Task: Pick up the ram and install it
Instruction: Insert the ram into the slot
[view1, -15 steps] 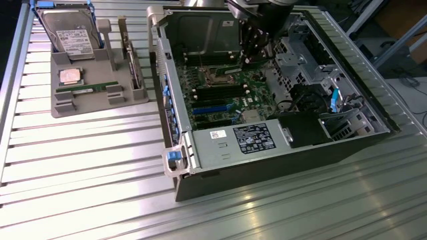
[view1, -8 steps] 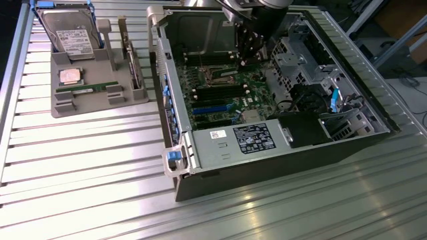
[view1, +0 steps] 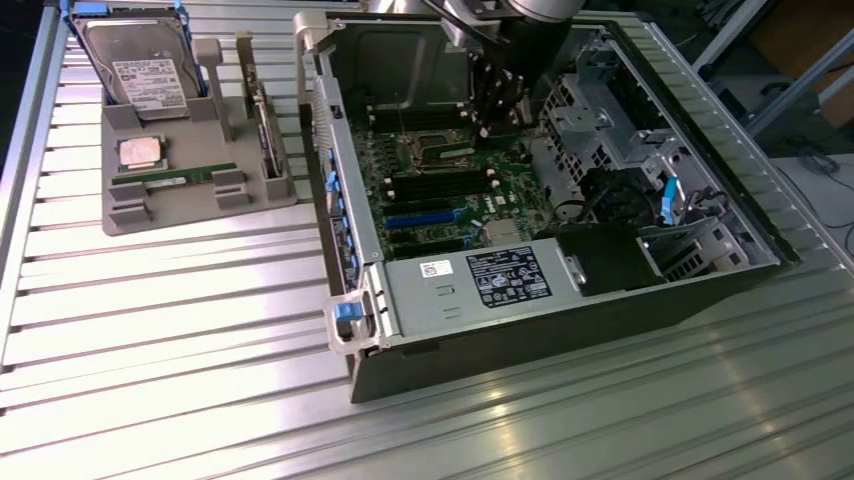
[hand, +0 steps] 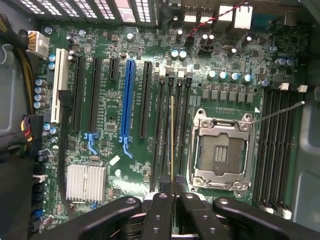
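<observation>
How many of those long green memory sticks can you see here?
2. One ram is clamped edge-on in the gripper over the motherboard; the other ram stands on its long edge in the grey tray. Others may be hidden.

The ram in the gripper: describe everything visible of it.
The ram appears edge-on in the wrist view as a long, thin strip with a yellowish-gold edge, standing upright on its edge. The gripper is shut on one end, its black fingers pressing both flat faces. It lies along the black memory slots beside the empty processor socket on the green motherboard. Whether it is seated in a slot cannot be told. The exterior view shows its green face with a whitish label.
</observation>
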